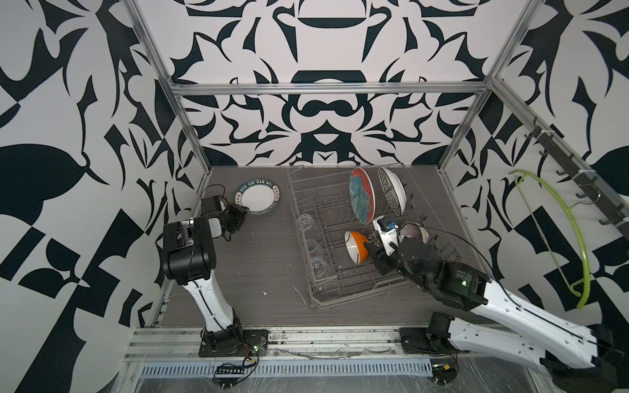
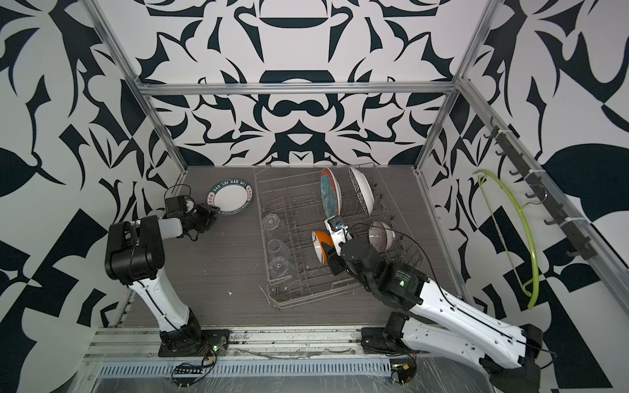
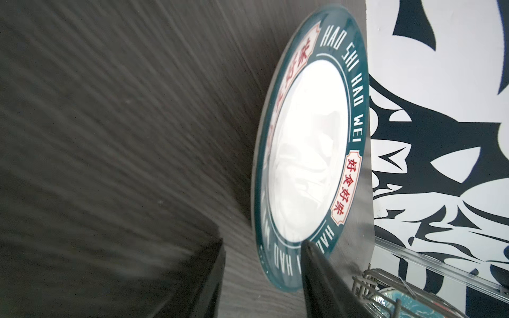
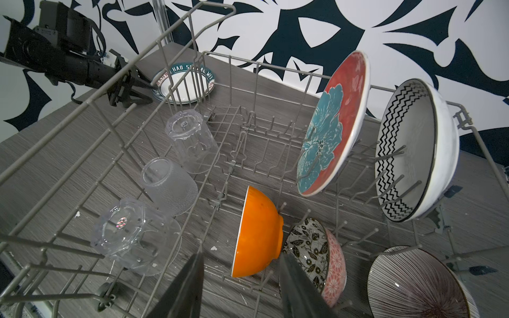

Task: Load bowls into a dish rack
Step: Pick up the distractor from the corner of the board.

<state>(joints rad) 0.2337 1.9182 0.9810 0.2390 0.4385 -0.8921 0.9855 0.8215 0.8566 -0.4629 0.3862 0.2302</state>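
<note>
The orange bowl [image 4: 256,231] stands on edge between tines of the dish rack [image 4: 256,64], probably set that way to drain. The right gripper [image 4: 242,252] hangs just above it, jaws apart and clear of it, holding nothing. The floral bowl [image 4: 311,247] leans just past one finger, with the striped bowl [image 4: 413,283] farther out on the same side. The left gripper [image 3: 263,241], also spread, straddles the rim of the lettered plate [image 3: 303,137], which lies on the table [image 3: 110,110].

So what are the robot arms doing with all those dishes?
They're loading a dish rack. The orange bowl, floral bowl and striped bowl all sit inside it already. The right end effector hangs open just above the orange bowl, holding nothing. The left end effector is open at the rim of a teal-rimmed plate lying on the table beside the rack.
</note>
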